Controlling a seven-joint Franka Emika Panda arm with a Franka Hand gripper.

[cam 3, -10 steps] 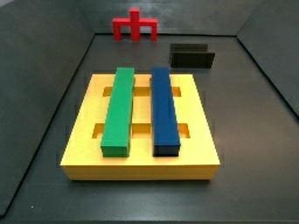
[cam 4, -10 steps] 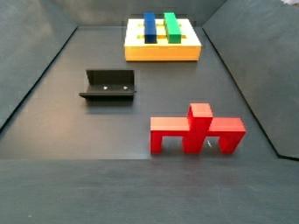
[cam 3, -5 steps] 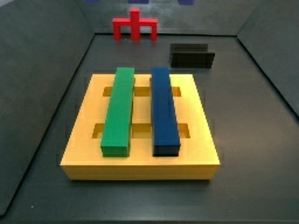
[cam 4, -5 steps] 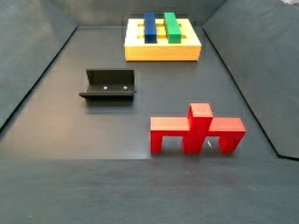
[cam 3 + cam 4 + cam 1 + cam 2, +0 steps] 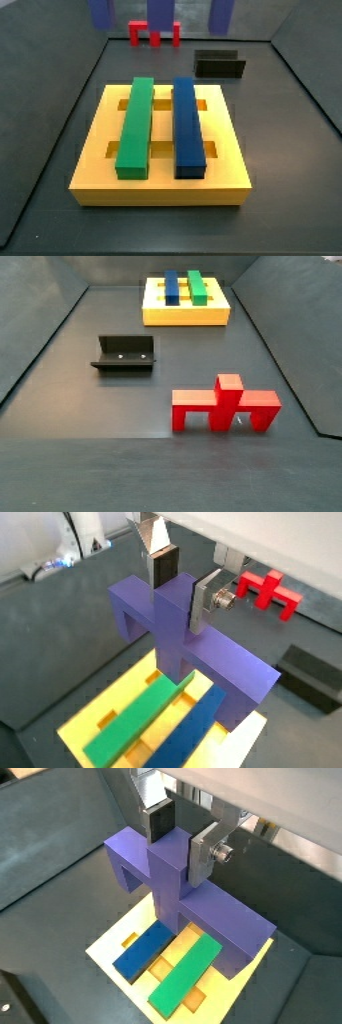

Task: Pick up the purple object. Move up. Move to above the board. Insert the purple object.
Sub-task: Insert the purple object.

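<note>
My gripper [image 5: 181, 607] is shut on the central stem of the purple object [image 5: 221, 662], which hangs in the air with its crossbar over the yellow board [image 5: 96, 715]. Both wrist views show this: gripper [image 5: 178, 858], purple object [image 5: 221, 918], board [image 5: 112, 940]. In a side view only the purple object's [image 5: 160, 10] lower ends show at the upper edge, high above the board [image 5: 160, 195]; the gripper is out of frame there. The board [image 5: 186, 318] lies far off in a side view that shows neither gripper nor purple object.
A long green bar [image 5: 134, 125] and a long blue bar [image 5: 190, 125] lie side by side in the board's slots. A red piece [image 5: 155, 33] [image 5: 223, 404] stands on the floor beyond the board. The dark fixture [image 5: 221, 65] [image 5: 124, 353] stands near it.
The purple object's lower ends have come into a side view at its upper edge; half a second ago only slivers showed there. The bars, red piece and fixture have not moved.
</note>
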